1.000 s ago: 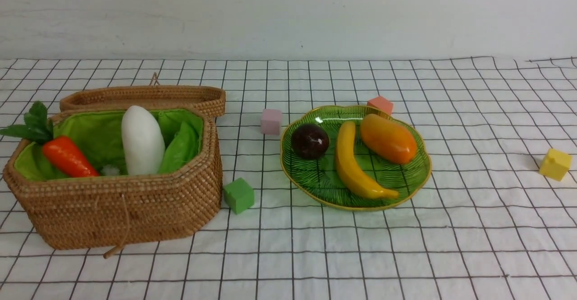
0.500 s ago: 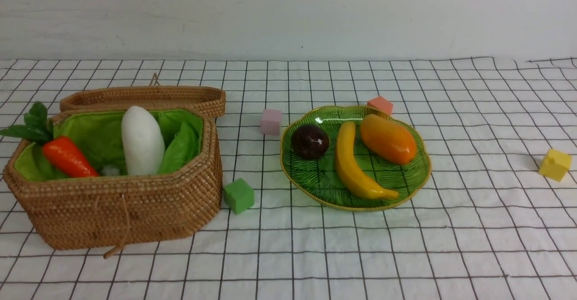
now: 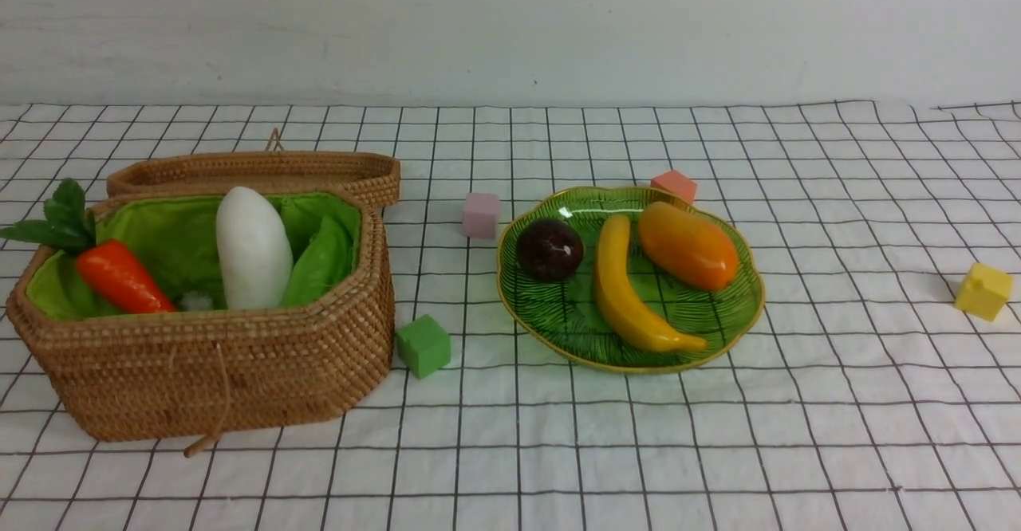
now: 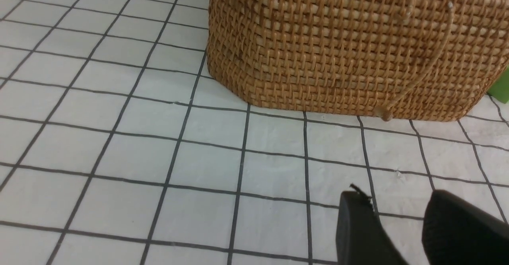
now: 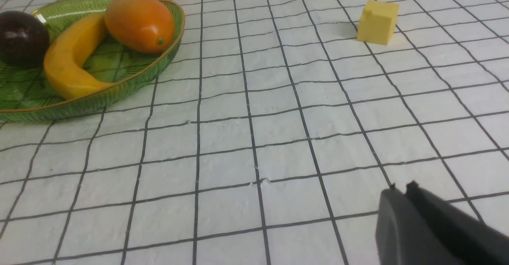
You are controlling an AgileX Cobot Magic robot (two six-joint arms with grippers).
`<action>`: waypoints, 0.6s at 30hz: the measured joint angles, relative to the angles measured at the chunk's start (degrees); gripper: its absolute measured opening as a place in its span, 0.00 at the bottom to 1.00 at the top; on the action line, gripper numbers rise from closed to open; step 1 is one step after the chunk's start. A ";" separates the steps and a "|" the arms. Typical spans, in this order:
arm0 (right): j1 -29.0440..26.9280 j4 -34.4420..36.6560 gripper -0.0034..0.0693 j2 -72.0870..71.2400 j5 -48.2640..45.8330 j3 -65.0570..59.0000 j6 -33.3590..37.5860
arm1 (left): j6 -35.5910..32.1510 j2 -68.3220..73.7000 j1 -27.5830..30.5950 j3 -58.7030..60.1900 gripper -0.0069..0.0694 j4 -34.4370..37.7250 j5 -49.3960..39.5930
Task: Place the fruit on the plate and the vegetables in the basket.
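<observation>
The green plate holds the mango, the purple ball and the banana. Inside the wicker basket, lid back, lie the white radish and the carrot. My left gripper hangs open over the cloth near the basket's front wall, empty. My right gripper is shut on nothing, over bare cloth away from the plate. Neither arm shows in the front view.
Foam cubes lie on the checked cloth: green beside the basket, pink left of the plate, salmon behind it, yellow at far right. A wall bounds the back.
</observation>
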State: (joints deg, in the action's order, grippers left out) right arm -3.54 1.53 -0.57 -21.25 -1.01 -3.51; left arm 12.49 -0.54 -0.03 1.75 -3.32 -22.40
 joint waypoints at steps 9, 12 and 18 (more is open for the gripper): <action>0.00 0.05 0.11 0.00 0.00 0.00 0.04 | 0.00 0.00 0.00 0.00 0.40 0.00 0.00; 0.00 0.05 0.12 0.00 0.00 0.00 0.04 | 0.00 0.00 0.00 0.00 0.40 0.00 0.00; 0.00 0.05 0.13 0.00 -0.05 0.00 0.04 | 0.00 0.00 -0.07 0.00 0.40 0.00 0.00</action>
State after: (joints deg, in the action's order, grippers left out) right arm -3.54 1.58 -0.57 -21.30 -1.01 -3.46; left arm 12.49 -0.54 -0.10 1.75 -3.32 -22.40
